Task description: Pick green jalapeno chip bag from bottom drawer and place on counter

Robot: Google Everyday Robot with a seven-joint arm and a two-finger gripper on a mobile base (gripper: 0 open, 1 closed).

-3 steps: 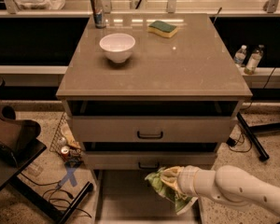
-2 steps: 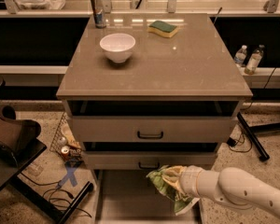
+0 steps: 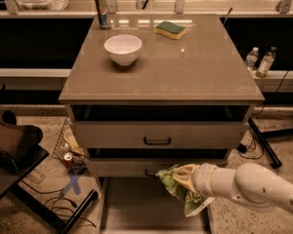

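Gripper (image 3: 184, 177) was clamped on the bag (image 3: 171, 187) over the drawer (image 3: 136, 209), around 6 o'clock; bag's long axis ran roughly 10-to-4.

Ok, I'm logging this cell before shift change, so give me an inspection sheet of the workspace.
Surface: counter holds white bowl, sponge, can.
Job's things: green jalapeno chip bag held above the open bottom drawer.
Clutter: litter on the floor left of the drawers.
Grippers: gripper over the bottom drawer, shut on the bag.
Cables: cables loose on the floor, both sides.
Surroundings: two bottles on the right ledge.
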